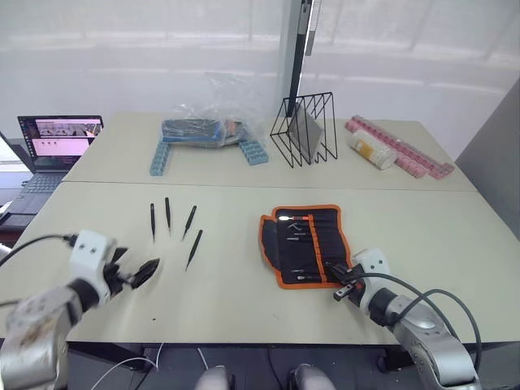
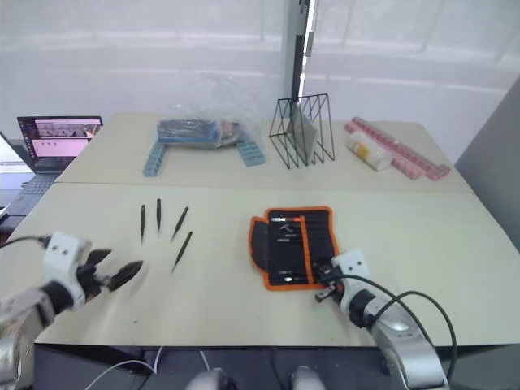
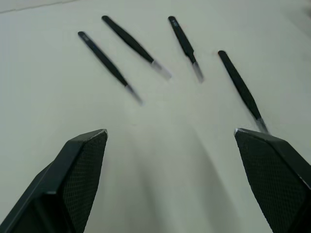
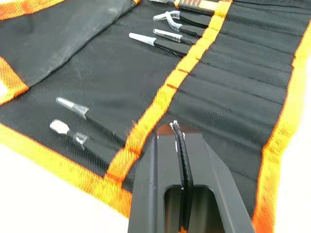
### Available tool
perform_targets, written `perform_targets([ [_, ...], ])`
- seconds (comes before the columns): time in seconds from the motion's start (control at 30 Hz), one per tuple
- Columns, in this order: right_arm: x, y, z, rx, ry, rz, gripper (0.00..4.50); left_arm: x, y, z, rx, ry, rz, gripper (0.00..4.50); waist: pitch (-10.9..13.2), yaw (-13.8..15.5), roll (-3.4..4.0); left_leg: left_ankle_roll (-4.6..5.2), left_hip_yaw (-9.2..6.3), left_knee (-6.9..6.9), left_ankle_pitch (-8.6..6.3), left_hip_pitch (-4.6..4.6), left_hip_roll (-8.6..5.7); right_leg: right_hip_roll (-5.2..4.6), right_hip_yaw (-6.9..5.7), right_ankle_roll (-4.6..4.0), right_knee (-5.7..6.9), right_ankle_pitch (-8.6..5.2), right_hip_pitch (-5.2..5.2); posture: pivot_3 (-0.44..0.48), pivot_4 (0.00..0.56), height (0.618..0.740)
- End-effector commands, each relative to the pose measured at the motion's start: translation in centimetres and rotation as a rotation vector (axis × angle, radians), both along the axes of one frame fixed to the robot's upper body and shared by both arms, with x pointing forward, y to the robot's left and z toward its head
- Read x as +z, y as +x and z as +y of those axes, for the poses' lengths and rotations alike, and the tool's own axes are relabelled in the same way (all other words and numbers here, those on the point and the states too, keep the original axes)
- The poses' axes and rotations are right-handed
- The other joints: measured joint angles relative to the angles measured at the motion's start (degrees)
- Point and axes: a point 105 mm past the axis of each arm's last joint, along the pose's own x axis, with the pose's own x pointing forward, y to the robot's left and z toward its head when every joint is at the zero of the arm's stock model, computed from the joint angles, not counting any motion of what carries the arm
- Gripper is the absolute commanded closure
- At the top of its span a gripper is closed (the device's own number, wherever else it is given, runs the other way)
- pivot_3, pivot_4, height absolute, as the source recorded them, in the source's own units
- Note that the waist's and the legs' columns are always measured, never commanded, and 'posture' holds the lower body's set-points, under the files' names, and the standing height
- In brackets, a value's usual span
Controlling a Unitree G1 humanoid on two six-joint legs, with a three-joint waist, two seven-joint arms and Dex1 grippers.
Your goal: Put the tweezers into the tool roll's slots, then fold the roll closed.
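Tool roll [image 1: 305, 244]: lies unrolled and flat on the near table, right of centre, orange trim showing all round.
Slots [image 4: 228, 92]: several already hold tools with capped tips — the exact count is hard to tell from the head views.
Tweezers [image 1: 169, 223]: four lie loose on the table left of the roll, well apart from it, fanned side by side.
Left gripper [image 1: 140, 275]: open, fingers spread, near the loose tweezers on their near side; it holds nothing.
Right gripper [image 4: 181, 145]: closed at the roll's near right corner, with a slim dark strip between its fingers — probably just their pads.
Progress: partly done; four tweezers remain unslotted, and the roll is not yet folded.
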Motion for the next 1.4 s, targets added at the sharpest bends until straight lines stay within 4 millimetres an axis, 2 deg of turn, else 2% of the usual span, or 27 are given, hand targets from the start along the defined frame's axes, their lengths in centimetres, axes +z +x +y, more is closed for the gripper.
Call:
perform_targets([
  [0.03,-1.2,-0.4,-1.1,-0.012,-0.020,0.049,4.50,1.6,-1.7,0.8,0.088,0.026,-0.104,0.06,-0.06,-0.07,-0.09,0.00,0.00,-0.02,0.00,0.02,0.01,0.02,0.00,-0.01,0.00,0.00,0.00,0.000,0.150,0.725],
  [0.17,-1.2,-0.1,-1.3,0.005,-0.044,0.041,4.50,-0.3,-4.8,2.3,0.256,0.000,-0.075,0.06,-0.07,-0.30,-0.11,0.01,0.04,-0.12,-0.01,0.29,0.02,0.02,0.02,-0.05,-0.10,-0.03,0.27,0.000,0.150,0.725],
  [0.33,-0.9,0.4,-1.5,0.010,-0.046,0.033,4.50,-0.9,-6.6,2.5,0.343,-0.047,-0.075,0.06,-0.12,-0.19,-0.18,0.01,-0.03,-0.35,-0.02,0.59,0.06,0.08,-0.08,-0.08,-0.49,-0.06,0.69,0.000,0.150,0.725],
  [0.43,-0.9,0.6,-1.3,0.019,-0.048,0.033,4.50,-1.5,-7.0,2.2,0.351,-0.050,-0.062,0.06,-0.13,-0.28,-0.19,0.01,-0.02,-0.36,-0.02,0.58,0.05,0.08,-0.05,-0.08,-0.54,-0.06,0.69,0.000,0.150,0.725],
  [0.6,-0.7,0.8,-0.9,0.038,-0.055,0.031,4.50,-1.8,-6.2,1.4,0.348,-0.072,-0.072,0.06,-0.12,-0.33,-0.19,0.01,0.00,-0.45,-0.02,0.58,0.05,0.10,-0.04,-0.08,-0.59,-0.06,0.67,0.000,0.150,0.725],
  [0.83,-0.7,1.2,-0.2,0.037,-0.061,0.029,4.50,-2.2,-3.8,1.0,0.358,-0.088,-0.093,0.06,-0.12,-0.31,-0.19,0.01,0.01,-0.47,-0.02,0.58,0.05,0.10,-0.04,-0.08,-0.60,-0.06,0.67,0.000,0.150,0.725],
  [1.17,-0.5,1.0,0.9,0.038,-0.048,0.017,4.50,-3.6,3.8,0.6,0.452,-0.092,-0.066,0.06,-0.13,-0.34,-0.20,0.01,-0.03,-0.51,-0.02,0.58,0.02,0.13,-0.06,-0.07,-0.58,-0.04,0.66,0.000,0.150,0.725],
  [1.4,-0.2,1.1,1.3,0.031,-0.034,0.004,4.50,-4.2,7.4,-0.7,0.444,-0.049,-0.020,0.06,-0.15,-0.12,-0.07,0.00,-0.03,-0.56,-0.01,0.64,0.01,0.10,-0.07,-0.07,-0.56,-0.04,0.68,0.000,0.150,0.725],
])
